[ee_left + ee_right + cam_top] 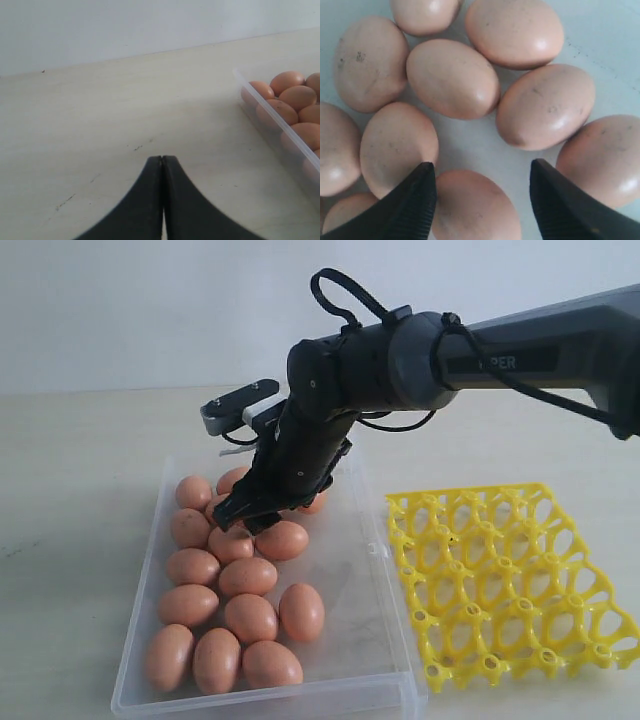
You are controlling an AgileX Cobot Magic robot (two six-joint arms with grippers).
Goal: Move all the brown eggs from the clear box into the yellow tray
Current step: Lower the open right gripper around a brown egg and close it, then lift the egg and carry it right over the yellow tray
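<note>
Table (80, 440): pale and bare apart from the task's things.

Right arm (520, 355): reaches in from the right of the exterior view, across the middle, and angles down over the far half of the box.

Clear box (365, 590): left of centre. The eggs fill its left side and the right part of its floor is bare.

Yellow tray (500, 580): just beside the box on its right. Every cell in view is empty, so no egg has been placed yet.

Right gripper (242, 520): low among the eggs. In its wrist view the jaws stand wide apart with nothing clamped, and one egg (470, 210) lies between the two fingers.

Left gripper (162, 160): jaws pressed together and holding nothing. It hovers over bare table, away from the box wall.

Brown eggs (247, 576): all those in view are in the box, clustered and touching. I count about fourteen or fifteen in the exterior view. The arm hides part of the far cluster, so the count is not firm.

Progress, as judged: at the very start, with zero transferred and the full lot left to move. The step in hand looks like lining up for the first pick. The crowding means neighbouring eggs may get nudged as the jaws close.
</note>
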